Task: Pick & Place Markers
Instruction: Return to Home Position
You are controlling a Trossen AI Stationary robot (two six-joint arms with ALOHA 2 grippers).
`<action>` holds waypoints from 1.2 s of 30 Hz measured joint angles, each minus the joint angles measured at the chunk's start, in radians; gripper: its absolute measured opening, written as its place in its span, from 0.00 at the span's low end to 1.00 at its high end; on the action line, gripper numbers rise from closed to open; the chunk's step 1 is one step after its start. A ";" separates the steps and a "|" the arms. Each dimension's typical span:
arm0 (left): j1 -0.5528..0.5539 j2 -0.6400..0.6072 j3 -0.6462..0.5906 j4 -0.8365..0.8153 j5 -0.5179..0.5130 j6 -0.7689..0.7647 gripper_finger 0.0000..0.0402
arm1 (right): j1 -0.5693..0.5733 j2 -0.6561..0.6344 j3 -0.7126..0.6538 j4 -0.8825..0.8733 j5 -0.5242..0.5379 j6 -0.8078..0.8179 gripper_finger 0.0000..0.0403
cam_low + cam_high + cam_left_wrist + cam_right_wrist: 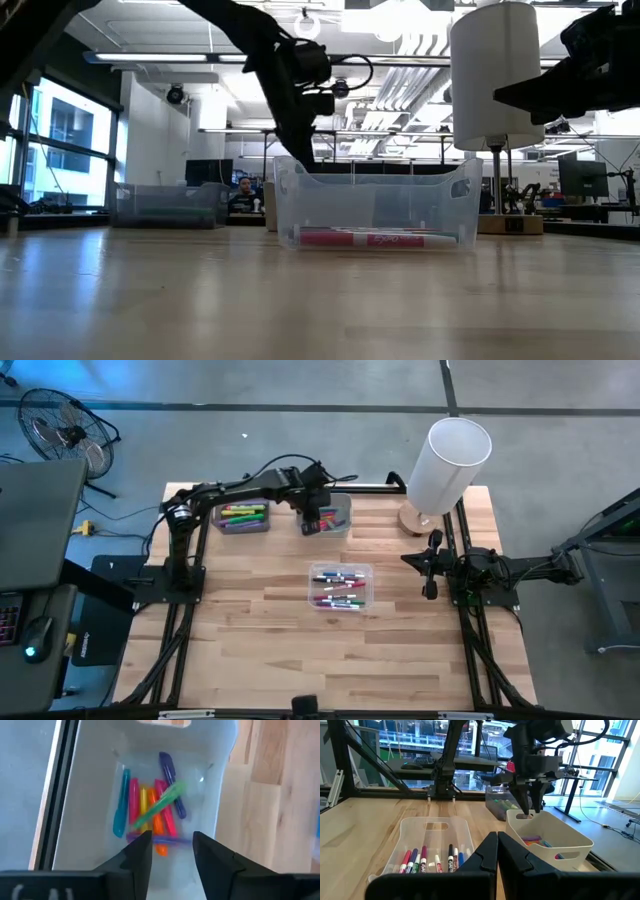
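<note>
The left arm reaches from its base at the left edge of the table (250, 650) across the upper part of the high view, its forearm bent downward at the end. The left gripper (171, 836) hangs over the pale bin (346, 506) at upper centre. Its two dark fingers (140, 855) stand apart with nothing between them, above the bin's open mouth rather than down among its contents. Below them lies a loose heap of markers (159, 802) in teal, pink, yellow, orange, green and purple, the green one lying slantwise across the others.

Just to the left of that bin in the high view stands a grey bin (243, 529) with more coloured pens (243, 514). In the middle of the table, well apart from both, a clear bin (367, 572) holds a row of white-barrelled pens (338, 592). In the low view, a red marker (375, 238) lies flat on the clear bin's floor.

The right arm sits folded at the right edge of the table, beside a tall white cylinder on a round base (450, 455). The right gripper (497, 840) is raised off the wood, its fingers pressed together and empty.
</note>
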State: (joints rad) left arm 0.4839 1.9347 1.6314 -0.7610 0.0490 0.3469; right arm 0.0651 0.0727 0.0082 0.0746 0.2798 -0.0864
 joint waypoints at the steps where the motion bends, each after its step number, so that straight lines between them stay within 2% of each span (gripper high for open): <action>1: -0.001 -0.001 0.000 0.003 0.000 -0.008 0.35 | 0.000 0.000 0.000 0.000 0.000 0.000 0.00; 5: -0.013 -0.022 -0.001 -0.022 0.042 -0.095 0.36 | 0.000 0.000 0.000 0.000 0.000 0.000 0.00; 10: -0.065 -0.128 -0.009 -0.057 0.133 -0.188 0.33 | 0.000 0.000 0.000 -0.001 0.001 0.000 0.00; 13: -0.143 -0.199 -0.036 -0.027 0.109 -0.223 0.24 | 0.000 0.000 0.000 -0.001 0.001 0.000 0.00; 15: -0.196 -0.255 -0.076 -0.035 0.098 -0.238 0.16 | 0.000 0.000 0.000 -0.001 0.001 0.000 0.00; 17: -0.245 -0.303 -0.132 0.032 0.098 -0.263 0.07 | 0.000 0.000 0.000 0.000 0.001 0.000 0.00; 19: -0.284 -0.361 -0.215 0.071 0.093 -0.312 0.02 | 0.000 0.000 0.000 0.000 0.001 0.000 0.00; 23: -0.342 -0.495 -0.416 0.199 0.064 -0.413 0.03 | 0.000 0.000 0.000 0.001 0.002 0.000 0.00; 25: -0.365 -0.584 -0.534 0.240 0.058 -0.441 0.01 | 0.000 0.000 0.000 0.001 0.002 0.000 0.00; 28: -0.415 -0.735 -0.713 0.394 0.047 -0.524 0.01 | 0.000 0.000 0.000 0.001 0.002 0.000 0.00; 31: -0.503 -0.903 -0.900 0.523 -0.055 -0.608 0.00 | 0.000 0.000 0.000 0.002 0.002 0.000 0.00; 36: -0.651 -1.165 -1.141 0.683 -0.255 -0.651 0.00 | 0.000 0.000 0.000 0.002 0.002 0.000 0.00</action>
State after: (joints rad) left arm -0.1670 0.7693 0.4903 -0.0779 -0.2062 -0.3043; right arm 0.0652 0.0727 0.0084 0.0766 0.2817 -0.0868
